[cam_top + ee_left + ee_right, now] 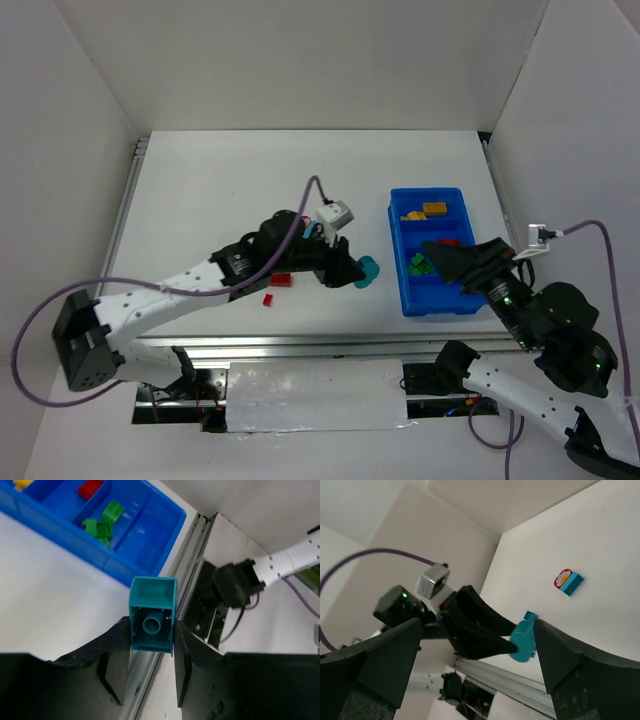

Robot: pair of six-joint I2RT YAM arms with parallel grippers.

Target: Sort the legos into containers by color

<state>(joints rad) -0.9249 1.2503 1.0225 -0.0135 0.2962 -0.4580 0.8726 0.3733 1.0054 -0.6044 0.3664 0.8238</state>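
A cyan brick (152,611) is clamped in the left claw (151,630) beside the tray (400,290), seemingly bound for its empty near compartment (142,532); the right claw (450,262) is spread open.

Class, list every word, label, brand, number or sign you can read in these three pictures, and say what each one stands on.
No readable text in any view.
Loose cyan brick: a red and yellow printed picture, too small to tell any letters.
Teal piece in the left gripper: no lettering shows.
Tray: no label shows.
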